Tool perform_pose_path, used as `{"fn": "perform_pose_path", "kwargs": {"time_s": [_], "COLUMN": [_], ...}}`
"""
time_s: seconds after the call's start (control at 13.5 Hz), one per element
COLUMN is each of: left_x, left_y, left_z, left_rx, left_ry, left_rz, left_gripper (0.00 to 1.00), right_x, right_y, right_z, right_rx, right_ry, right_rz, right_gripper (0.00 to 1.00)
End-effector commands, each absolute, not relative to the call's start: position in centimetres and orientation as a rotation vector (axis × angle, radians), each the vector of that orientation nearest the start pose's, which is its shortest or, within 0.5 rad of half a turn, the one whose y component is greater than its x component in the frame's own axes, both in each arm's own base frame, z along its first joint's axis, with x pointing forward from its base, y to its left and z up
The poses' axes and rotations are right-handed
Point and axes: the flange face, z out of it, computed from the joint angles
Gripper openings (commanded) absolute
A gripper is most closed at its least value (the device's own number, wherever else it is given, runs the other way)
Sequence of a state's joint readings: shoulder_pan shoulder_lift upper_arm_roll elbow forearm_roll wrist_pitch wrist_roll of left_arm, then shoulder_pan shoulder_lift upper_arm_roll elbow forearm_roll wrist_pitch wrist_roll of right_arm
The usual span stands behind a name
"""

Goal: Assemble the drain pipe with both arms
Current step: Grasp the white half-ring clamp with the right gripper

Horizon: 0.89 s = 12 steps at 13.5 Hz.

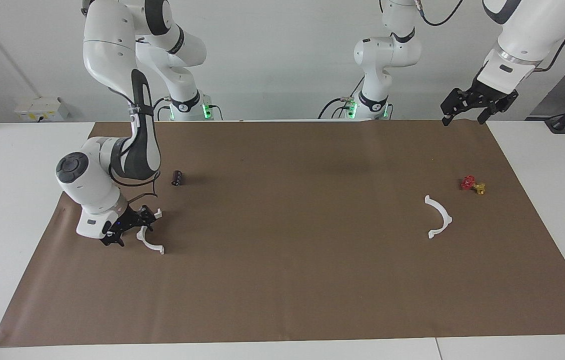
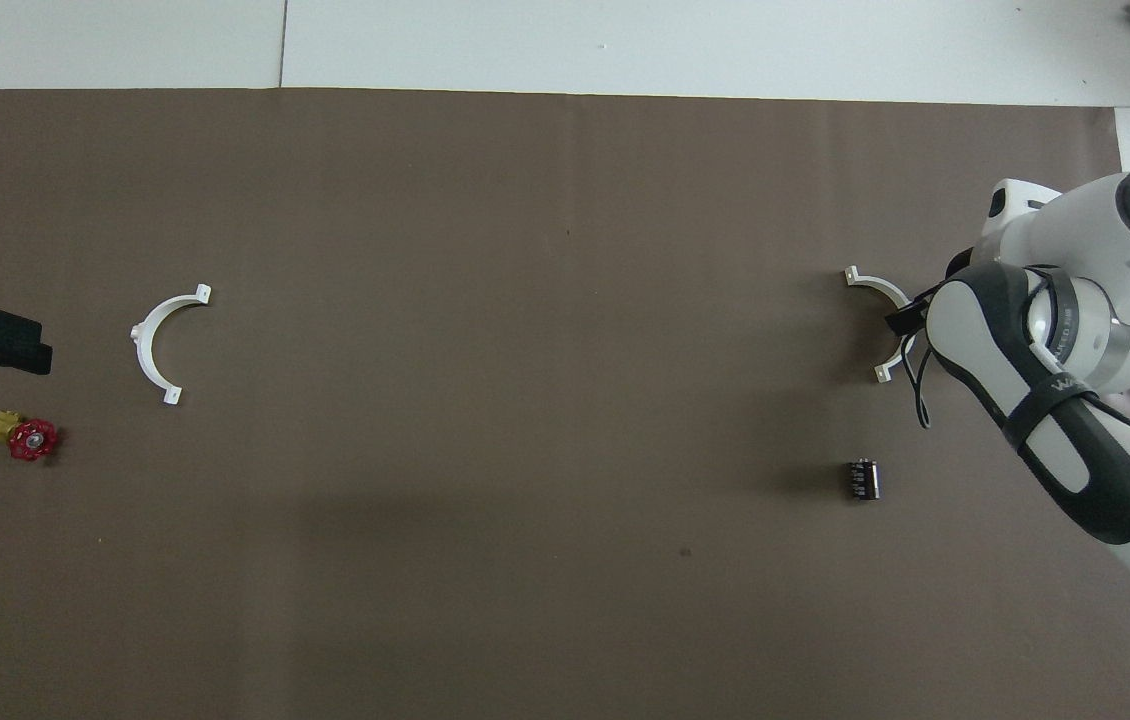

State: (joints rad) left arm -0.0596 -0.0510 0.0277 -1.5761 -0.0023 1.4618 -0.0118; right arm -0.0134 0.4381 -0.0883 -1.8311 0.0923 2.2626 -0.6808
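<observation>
The drain pipe lies as two separate white half-rings on the brown mat (image 1: 287, 280), one toward each short edge, so assembly is judged to be at its first step: the pick-up of the first half.

The right gripper (image 1: 131, 227) is seen low over the half-ring at the right arm's end (image 1: 153, 247). Its jaws are spread and set astride the middle of the arc. Nothing is lifted, and contact cannot be confirmed. A small dark cylinder (image 1: 177, 178) lies closer to the mat's robot-side edge. The second half-ring (image 1: 441, 212) lies untouched near the short edge at the left arm's end, with a red valve (image 1: 468, 183) beside it. The left gripper (image 1: 475, 107) is held up over the mat's short edge there, wide open and empty; that arm waits.

The next move is judged to call for a firm closure on the thin arc, a clean lift, and a matching grasp by the left arm, so that the end tabs can be brought together.

The facing view shows the height of the right gripper and its straddling stance. In the overhead view this is hidden under the arm's wrist, but the two arcs are shown there with their open sides facing each other.
</observation>
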Motion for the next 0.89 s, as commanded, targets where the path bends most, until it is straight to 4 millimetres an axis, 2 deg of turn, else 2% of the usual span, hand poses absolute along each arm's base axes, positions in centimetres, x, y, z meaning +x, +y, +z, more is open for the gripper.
{"fn": "perform_pose_path", "kwargs": {"time_s": [0.0, 0.07, 0.15, 0.22, 0.45, 0.59, 0.67, 0.82], "left_x": [52.4, 52.5, 52.4, 52.4, 52.5, 52.5, 52.4, 52.4], "left_y": [-1.4, -1.4, -1.4, -1.4, -1.4, -1.4, -1.4, -1.4], "left_z": [64.5, 64.3, 64.4, 64.4, 64.2, 64.2, 64.3, 64.2], "left_rx": [-3.126, -3.126, -3.126, -3.126, -3.126, -3.126, -3.126, -3.126], "left_ry": [0.027, 0.025, 0.025, 0.025, 0.023, 0.025, 0.025, 0.027], "left_rz": [0.072, 0.076, 0.072, 0.072, 0.071, 0.072, 0.067, 0.069], "left_gripper": [1.0, 1.0, 1.0, 1.0, 1.0, 1.0, 1.0, 1.0], "right_x": [63.4, 63.1, 63.1, 63.3, 63.8, 64.9, 65.6, 66.1], "right_y": [-5.8, -5.7, -5.8, -5.6, -4.5, -4.2, -3.2, 2.0], "right_z": [29.4, 28.5, 28.3, 28.4, 29.2, 31.6, 33.6, 36.1], "right_rx": [-2.998, -3.006, -3.013, -3.013, -3.028, -3.021, -3.021, -3.045], "right_ry": [-0.82, -0.825, -0.832, -0.828, -0.746, -0.721, -0.69, -0.555], "right_rz": [-0.097, -0.119, -0.142, -0.143, -0.145, -0.114, -0.082, -0.023], "right_gripper": [0.81, 0.72, 0.39, 0.0, 0.0, 0.0, 0.0, 0.0]}}
